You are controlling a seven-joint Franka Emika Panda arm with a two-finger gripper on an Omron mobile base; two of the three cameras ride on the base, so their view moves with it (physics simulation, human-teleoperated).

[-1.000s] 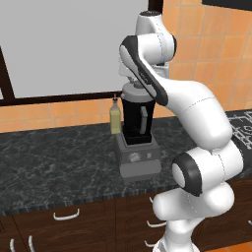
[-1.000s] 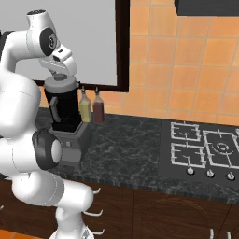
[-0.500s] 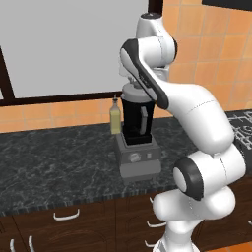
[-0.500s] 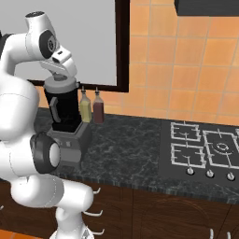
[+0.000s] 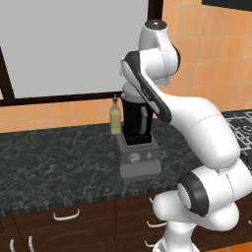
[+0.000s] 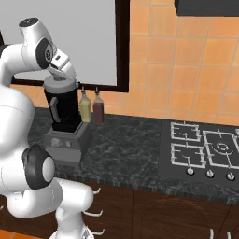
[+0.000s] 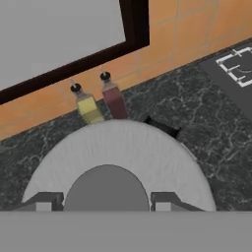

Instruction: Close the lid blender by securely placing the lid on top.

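Blender point(image 5: 136, 129) stands on the dark marbled counter point(image 5: 54, 162), black jar on a boxy grey base with round dials; in the right base view the same blender point(image 6: 63, 116) sits at the left end of the counter point(image 6: 135, 149), its handle facing left there

Lid point(image 7: 118, 157) seen from above in the hand view: pale grey disc, darker grey knob at its middle. In the right base view the lid point(image 6: 59, 85) lies level across the jar's mouth, directly under the hand

Gripper point(image 7: 106, 199) over the lid's centre, finger tips point(image 7: 43, 201) standing either side of the knob. Jaws are parted about the knob's width; whether the pads actually press on the knob I cannot tell. From the left base view the hand is hidden behind the arm's own links

Yellow bottle point(image 6: 85, 107) and red bottle point(image 6: 98, 108) stand just behind the blender against the orange tiled wall, side by side. Hob point(image 6: 205, 150) well apart to the right
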